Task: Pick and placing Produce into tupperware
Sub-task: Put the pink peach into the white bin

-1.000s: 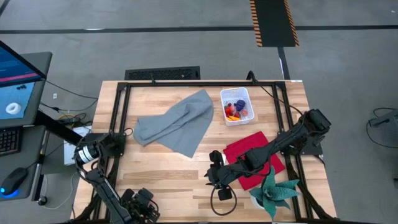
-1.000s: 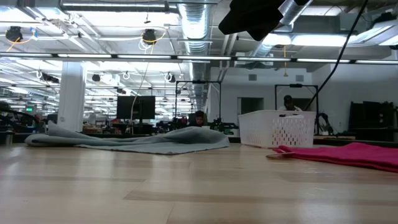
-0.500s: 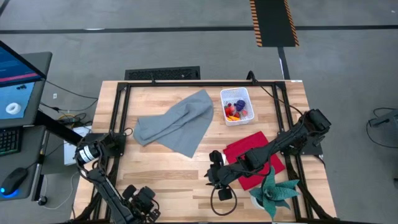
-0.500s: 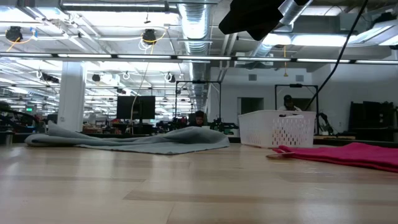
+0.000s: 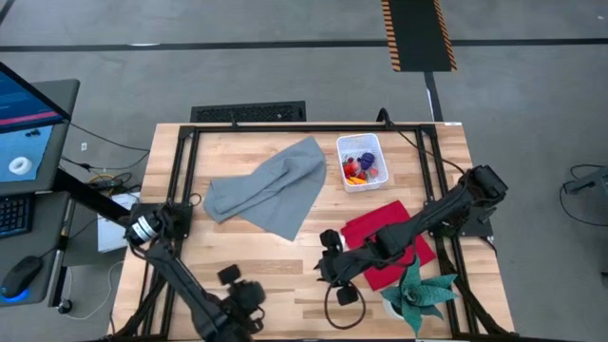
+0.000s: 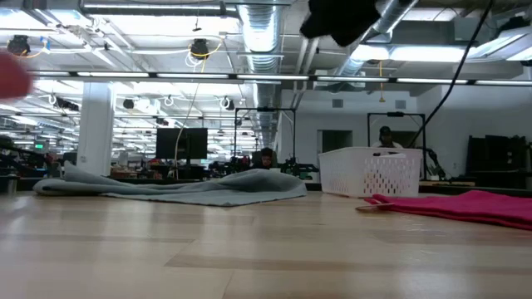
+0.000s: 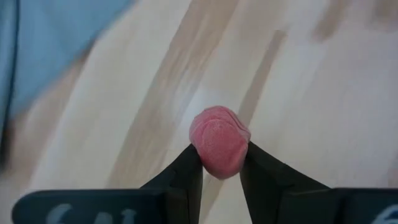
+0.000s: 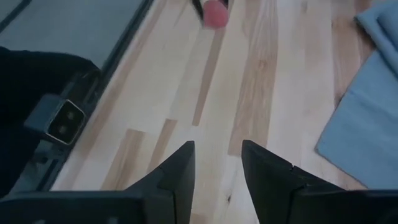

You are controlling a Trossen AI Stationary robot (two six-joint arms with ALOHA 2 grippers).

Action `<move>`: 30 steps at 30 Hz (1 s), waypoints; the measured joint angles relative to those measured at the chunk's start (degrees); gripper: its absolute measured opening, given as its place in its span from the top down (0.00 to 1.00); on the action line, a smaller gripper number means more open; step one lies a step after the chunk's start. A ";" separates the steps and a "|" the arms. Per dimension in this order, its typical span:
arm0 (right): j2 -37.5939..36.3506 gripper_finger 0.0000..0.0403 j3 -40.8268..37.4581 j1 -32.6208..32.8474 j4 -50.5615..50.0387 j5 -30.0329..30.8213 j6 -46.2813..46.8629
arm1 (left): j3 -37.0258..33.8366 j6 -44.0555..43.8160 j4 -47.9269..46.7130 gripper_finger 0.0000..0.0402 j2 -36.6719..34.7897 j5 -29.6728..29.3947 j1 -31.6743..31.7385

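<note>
A pink berry (image 7: 217, 142) of the produce sits between the fingertips of my left gripper (image 7: 219, 158), which is shut on it near the table's front edge, left of centre (image 5: 245, 290). The berry also shows as a red blur in the low view (image 6: 8, 75) and far off in the right wrist view (image 8: 214, 15). The white tupperware (image 5: 362, 161) stands at the far right with several small fruits (image 5: 356, 169) in it. My right gripper (image 5: 325, 267) hangs open over bare wood, left of the red cloth, its fingers (image 8: 180, 168) apart with nothing between them. My left gripper pinches the pink berry by its lower half (image 7: 219, 163) between the two fingertips; most of the berry stands out past them. The fingers slant steeply down toward the table. The berry is lifted clear of the wood.
A crumpled grey cloth (image 5: 269, 187) lies across the table's middle, left of the tupperware. A red cloth (image 5: 385, 242) lies at the near right under my right arm, with a green star-shaped thing (image 5: 419, 293) at the near right corner. A black cable loop (image 5: 340, 306) hangs by the front edge.
My left gripper has gone from the table's near left corner toward the right and up, away from the front edge. In the low view the berry's red blur has come in at the left, above the table.
</note>
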 joint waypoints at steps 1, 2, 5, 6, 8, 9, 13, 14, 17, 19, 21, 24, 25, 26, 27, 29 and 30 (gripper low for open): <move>-0.64 0.62 0.02 0.00 -0.10 -0.13 -0.02 | 1.40 3.37 0.22 0.81 0.00 -1.05 0.70; -1.52 0.62 0.02 0.00 -0.88 -0.10 -0.04 | 2.70 6.43 0.02 0.81 0.00 -2.30 1.44; -4.82 0.64 0.02 0.17 -3.07 -0.10 -0.06 | 6.87 14.18 -1.20 0.81 -0.77 -7.37 2.78; -6.19 0.64 0.04 0.33 -4.16 -0.07 -0.04 | 8.06 16.01 -1.58 0.81 -1.48 -9.21 3.19; -9.33 0.65 0.04 0.83 -7.19 -0.02 -0.04 | 9.52 19.65 -2.09 0.81 -3.45 -12.26 3.78; -10.97 0.66 0.04 1.01 -7.93 -0.02 -0.07 | 10.00 21.29 -2.16 0.81 -4.64 -13.27 3.96; -18.49 0.68 0.02 2.34 -11.14 0.15 -1.87 | 10.78 27.72 -1.68 0.80 -11.10 -18.79 4.15; -20.28 0.68 0.07 2.60 -11.22 0.16 -2.68 | 10.81 29.29 -1.57 0.80 -12.87 -19.99 4.15; -25.37 0.68 0.04 3.24 -11.77 0.00 -5.81 | 10.88 33.45 -1.40 0.80 -18.05 -22.04 4.85; -28.39 0.68 0.04 2.99 -11.75 0.09 -7.62 | 10.86 36.74 -0.67 0.80 -21.51 -22.13 6.24; -30.87 0.68 0.04 2.11 -11.40 0.23 -8.63 | 10.86 40.36 0.27 0.80 -24.58 -21.63 8.30; -33.35 0.67 0.04 0.21 -11.38 0.33 -10.16 | 10.86 45.52 1.68 0.80 -28.42 -19.35 12.14; -33.89 0.67 0.04 -0.50 -11.38 0.33 -10.49 | 10.86 47.23 2.16 0.80 -29.47 -17.74 13.68; -34.37 0.67 0.04 -1.38 -11.33 0.33 -10.63 | 10.86 48.98 2.56 0.80 -30.45 -16.12 15.33; -34.80 0.68 0.04 -2.27 -11.35 0.29 -11.06 | 10.86 50.95 3.22 0.80 -31.25 -14.46 16.98; -35.29 0.68 0.04 -3.78 -11.33 0.25 -12.10 | 10.86 55.01 5.63 0.80 -32.35 -11.47 20.20; -35.46 0.68 0.04 -4.62 -11.37 0.24 -12.77 | 10.86 57.62 7.25 0.80 -32.67 -9.81 21.80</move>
